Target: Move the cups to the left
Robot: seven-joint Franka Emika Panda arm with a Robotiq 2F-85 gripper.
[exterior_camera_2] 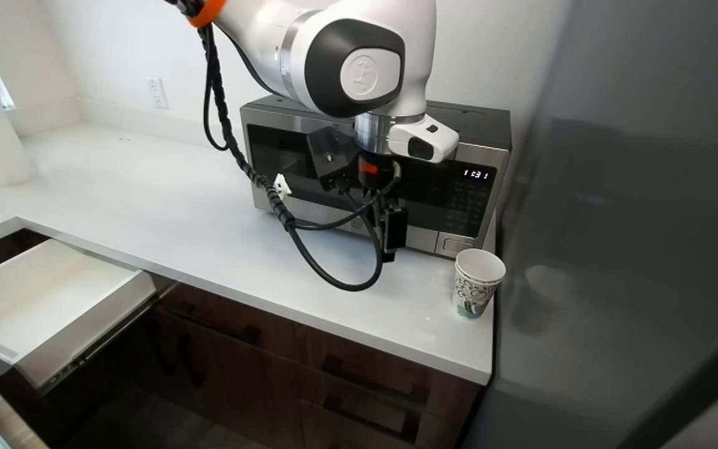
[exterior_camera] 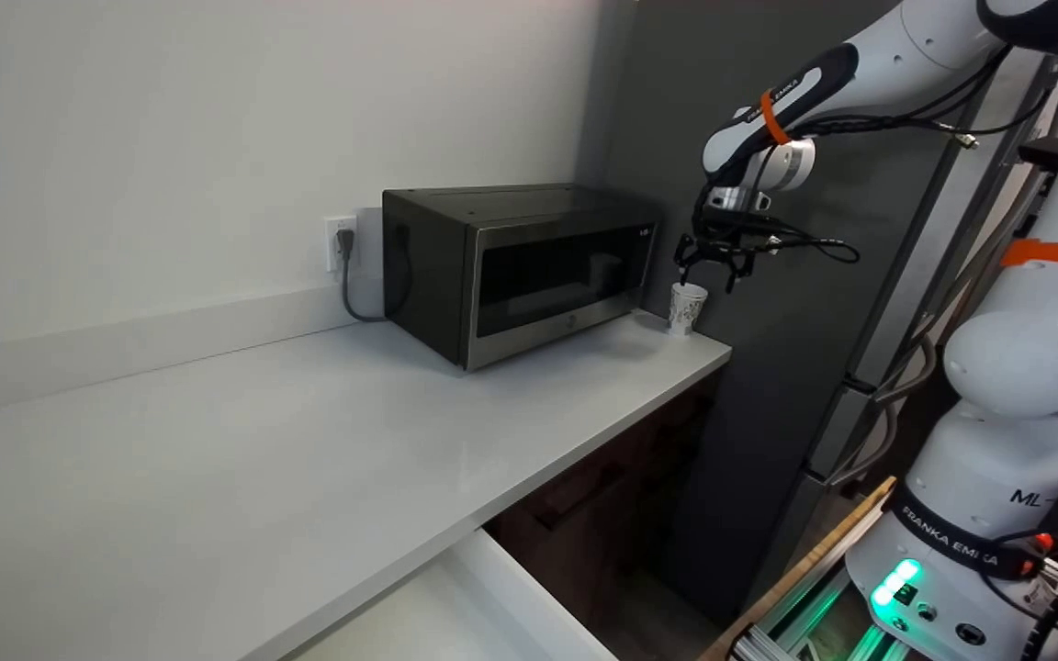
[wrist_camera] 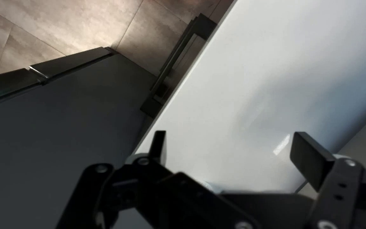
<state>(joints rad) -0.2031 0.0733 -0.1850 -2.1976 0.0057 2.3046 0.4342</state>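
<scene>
Presently, the tool (wrist_camera: 228,144) is wide and empty, nested paper cups (exterior_camera_2: 477,285) stand ungrasped on the worktop (exterior_camera_2: 228,231), and leftward transfer apparently remains.

Microwave (exterior_camera_2: 434,196) partly behind the arm (exterior_camera_2: 334,68)

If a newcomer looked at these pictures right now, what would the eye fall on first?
The big white robot arm would probably come first, hanging over the counter. Next come the nested paper cups near the counter's end, beside the grey fridge, and the open drawer sticking out from under the counter.
</scene>
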